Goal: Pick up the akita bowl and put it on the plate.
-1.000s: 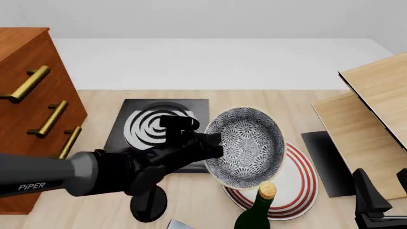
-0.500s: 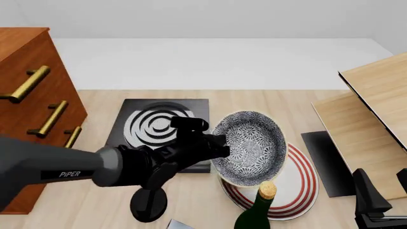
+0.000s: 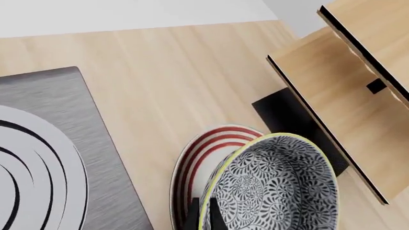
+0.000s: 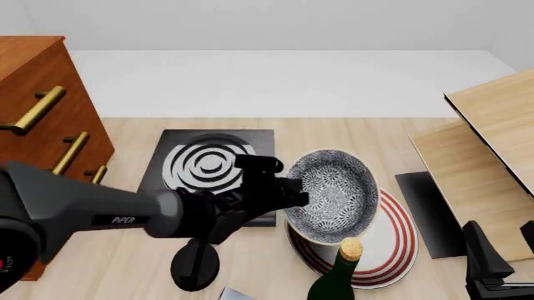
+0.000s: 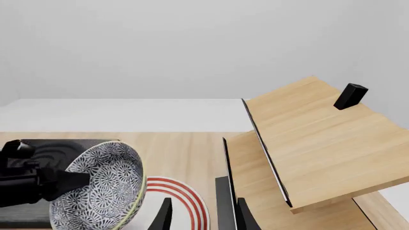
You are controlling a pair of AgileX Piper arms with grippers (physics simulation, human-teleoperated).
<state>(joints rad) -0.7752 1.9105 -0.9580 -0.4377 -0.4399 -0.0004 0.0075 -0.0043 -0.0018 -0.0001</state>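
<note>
The akita bowl, black-and-white patterned with a pale rim, hangs tilted on its side just over the left part of the plate, a white plate with red rings. My left gripper is shut on the bowl's left rim. The left wrist view shows its fingertips pinching the bowl above the plate. The right wrist view shows the bowl and the plate from the side. My right gripper stands open at the near right, holding nothing.
A stove panel with a ringed burner lies left of the plate, its black knob nearer me. A corked green bottle stands at the plate's near edge. A wooden cabinet is at left. At right are wooden shelves and a black pad.
My left gripper has carried the bowl down and slightly to the right, closer to the plate. The right arm has not moved.
</note>
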